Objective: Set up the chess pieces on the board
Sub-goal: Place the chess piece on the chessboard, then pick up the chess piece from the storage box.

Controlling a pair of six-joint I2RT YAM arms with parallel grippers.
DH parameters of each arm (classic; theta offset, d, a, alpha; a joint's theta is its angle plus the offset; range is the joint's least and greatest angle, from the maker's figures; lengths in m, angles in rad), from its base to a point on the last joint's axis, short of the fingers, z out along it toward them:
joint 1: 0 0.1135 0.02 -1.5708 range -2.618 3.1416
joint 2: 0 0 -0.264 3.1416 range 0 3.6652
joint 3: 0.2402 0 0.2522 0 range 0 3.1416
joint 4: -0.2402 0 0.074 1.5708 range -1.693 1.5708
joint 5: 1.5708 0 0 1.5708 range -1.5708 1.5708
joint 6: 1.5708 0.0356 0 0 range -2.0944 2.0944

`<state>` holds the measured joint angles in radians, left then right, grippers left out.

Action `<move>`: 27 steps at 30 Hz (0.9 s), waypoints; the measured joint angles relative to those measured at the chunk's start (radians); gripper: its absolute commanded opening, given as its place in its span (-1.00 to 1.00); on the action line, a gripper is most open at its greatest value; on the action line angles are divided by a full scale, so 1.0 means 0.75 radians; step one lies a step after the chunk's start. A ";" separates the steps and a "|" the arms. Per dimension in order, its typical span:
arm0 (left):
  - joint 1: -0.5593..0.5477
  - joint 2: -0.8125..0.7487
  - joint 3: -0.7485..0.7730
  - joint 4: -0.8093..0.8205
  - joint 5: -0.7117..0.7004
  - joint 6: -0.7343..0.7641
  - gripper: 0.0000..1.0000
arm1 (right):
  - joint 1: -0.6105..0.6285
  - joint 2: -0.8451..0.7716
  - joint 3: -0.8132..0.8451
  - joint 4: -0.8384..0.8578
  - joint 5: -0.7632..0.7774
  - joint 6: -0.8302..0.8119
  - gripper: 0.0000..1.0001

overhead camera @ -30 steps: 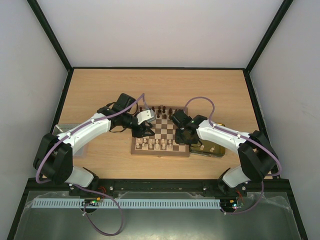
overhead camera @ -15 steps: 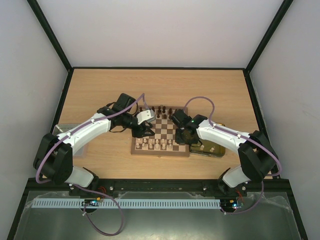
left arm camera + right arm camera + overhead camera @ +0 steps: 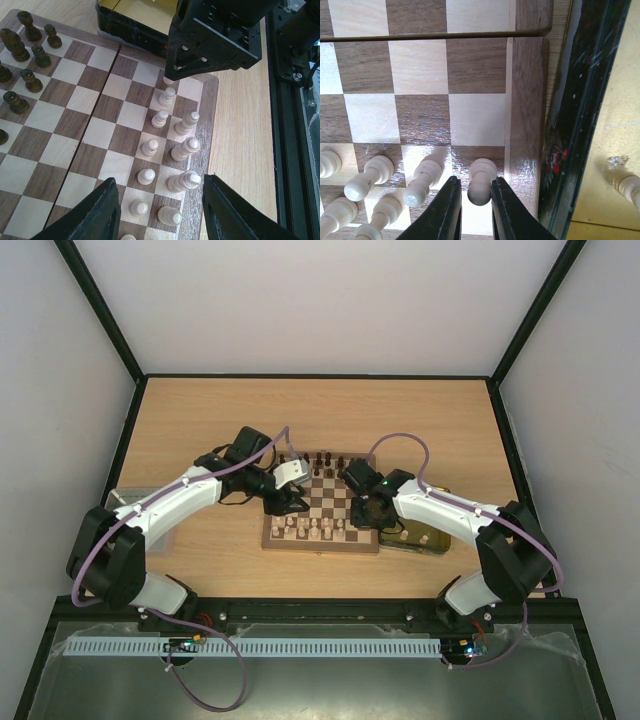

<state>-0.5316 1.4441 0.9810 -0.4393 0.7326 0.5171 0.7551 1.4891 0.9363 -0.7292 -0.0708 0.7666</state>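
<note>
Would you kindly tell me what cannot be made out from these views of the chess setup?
Right wrist view: whether the right end effector actually grips the pale pawn is unclear; a pale piece in the gold tray is cut off by the frame edge.
Left wrist view: the right end effector's housing hides most of that pawn.
Top view: chess pieces are too small to identify; both arms cover the board's side files.

The table [image 3: 430,410] bears the board [image 3: 328,502] beside gold tray [image 3: 425,540].
</note>
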 measured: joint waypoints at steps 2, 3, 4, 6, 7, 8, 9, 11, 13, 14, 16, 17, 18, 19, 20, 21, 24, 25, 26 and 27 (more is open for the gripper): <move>0.000 0.000 0.000 0.000 0.000 0.000 -0.05 | 0.000 0.000 0.000 0.000 0.001 0.000 -0.61; 0.000 0.000 0.000 0.001 0.000 0.001 -0.05 | 0.000 0.000 0.000 -0.001 0.001 0.001 -0.58; 0.000 0.000 0.000 0.000 0.000 0.000 -0.06 | 0.000 0.000 0.000 -0.001 0.002 0.000 -0.55; 0.000 0.000 0.000 0.000 0.000 0.001 -0.06 | 0.000 0.000 0.000 -0.003 0.001 -0.002 -0.53; 0.000 0.000 0.000 -0.001 0.001 0.004 -0.06 | 0.000 -0.001 0.003 -0.010 0.001 -0.002 -0.52; 0.000 0.000 0.000 -0.002 0.001 0.005 -0.06 | 0.000 -0.001 0.009 -0.020 0.004 -0.003 -0.52; 0.000 0.000 0.000 -0.003 0.001 0.009 -0.05 | 0.000 -0.003 0.023 -0.040 0.012 -0.004 -0.52; 0.000 0.000 0.000 -0.003 0.001 0.014 -0.05 | -0.001 -0.015 0.052 -0.069 0.031 -0.005 -0.52; 0.000 0.000 0.000 -0.003 0.001 0.017 -0.06 | -0.009 -0.036 0.083 -0.099 0.048 -0.006 -0.52; 0.000 0.000 0.000 -0.003 0.000 0.019 -0.05 | -0.017 -0.053 0.098 -0.112 0.058 -0.006 -0.52; 0.001 0.000 0.000 -0.003 0.001 0.021 -0.05 | -0.045 -0.106 0.114 -0.135 0.073 -0.007 -0.52; 0.001 0.000 0.000 -0.003 0.001 0.021 -0.06 | -0.068 -0.133 0.115 -0.147 0.082 -0.008 -0.52; 0.001 0.000 0.000 -0.003 0.001 0.021 -0.06 | -0.098 -0.163 0.114 -0.163 0.091 -0.009 -0.52; 0.001 0.000 0.000 -0.003 0.001 0.022 -0.06 | -0.133 -0.191 0.111 -0.176 0.101 -0.010 -0.52; 0.001 0.000 0.000 -0.004 0.003 0.024 -0.06 | -0.171 -0.221 0.100 -0.182 0.108 -0.010 -0.52; 0.000 0.000 0.001 -0.010 0.011 0.026 -0.06 | -0.211 -0.253 0.081 -0.184 0.111 -0.010 -0.52; -0.016 0.000 0.005 -0.037 0.023 0.031 -0.04 | -0.321 -0.337 -0.008 -0.198 0.107 -0.011 -0.51; -0.029 0.000 0.012 -0.045 0.017 0.031 -0.02 | -0.347 -0.354 -0.034 -0.203 0.104 -0.012 -0.50; -0.052 0.000 0.027 -0.060 0.005 0.030 0.01 | -0.372 -0.367 -0.064 -0.203 0.095 -0.012 -0.50; -0.074 0.000 0.041 -0.066 -0.003 0.031 0.02 | -0.387 -0.374 -0.087 -0.203 0.089 -0.011 -0.47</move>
<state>-0.5873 1.4441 1.0115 -0.4885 0.7303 0.5400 0.4648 1.2083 0.8711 -0.8814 -0.0044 0.7582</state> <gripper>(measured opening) 0.486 0.247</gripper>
